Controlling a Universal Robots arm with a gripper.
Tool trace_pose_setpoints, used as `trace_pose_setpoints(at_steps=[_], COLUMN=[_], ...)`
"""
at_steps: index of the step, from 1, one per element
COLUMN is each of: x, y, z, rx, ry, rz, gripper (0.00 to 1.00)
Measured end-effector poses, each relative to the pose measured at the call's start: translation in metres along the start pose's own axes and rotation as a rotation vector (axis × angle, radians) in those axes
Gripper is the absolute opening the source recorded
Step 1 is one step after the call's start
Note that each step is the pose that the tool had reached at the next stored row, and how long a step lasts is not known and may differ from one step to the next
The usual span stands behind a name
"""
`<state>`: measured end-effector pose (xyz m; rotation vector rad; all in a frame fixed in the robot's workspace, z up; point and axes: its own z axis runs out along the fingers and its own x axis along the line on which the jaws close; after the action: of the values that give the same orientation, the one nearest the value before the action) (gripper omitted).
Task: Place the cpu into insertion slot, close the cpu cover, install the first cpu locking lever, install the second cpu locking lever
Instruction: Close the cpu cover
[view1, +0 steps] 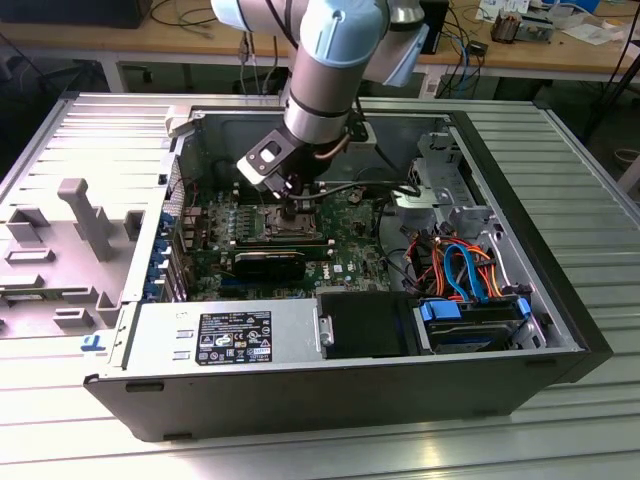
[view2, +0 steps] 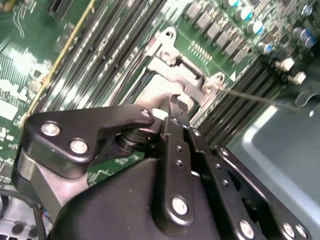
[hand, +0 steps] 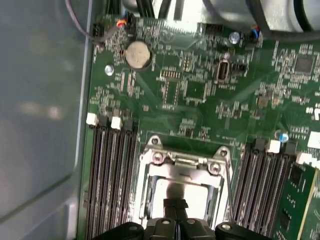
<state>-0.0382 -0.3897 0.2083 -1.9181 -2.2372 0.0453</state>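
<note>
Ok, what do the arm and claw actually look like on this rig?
The arm is a silver-grey tube with pale blue joint caps. The claw is black, built from jointed link bars dotted with silver screws, and narrows to slim tips.

In the second wrist view, the black metal gripper (view2: 175, 107) hid most of the thin silver window-frame cpu cover (view2: 167, 67). In the first wrist view, it covered the near edge of the dull silver-grey square cpu (hand: 192, 195).

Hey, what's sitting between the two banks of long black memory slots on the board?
The insertion slot, holding the silver cpu, lies between the memory slots, as the first wrist view shows.
</note>
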Motion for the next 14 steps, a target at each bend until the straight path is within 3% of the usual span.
trace_pose_setpoints(at_steps=[7,11,14], x=[-0.0023,-0.0014,-0.0001], y=[0.0168,0.0156,0.0141], z=[-0.0053,-0.0134,-0.0229], rx=[0.0094,0.0082,0.0081], ry=[0.0168,0.0248,0.0260], rz=[-0.001,-0.003,-0.003], gripper=[0.11,0.11,0.11])
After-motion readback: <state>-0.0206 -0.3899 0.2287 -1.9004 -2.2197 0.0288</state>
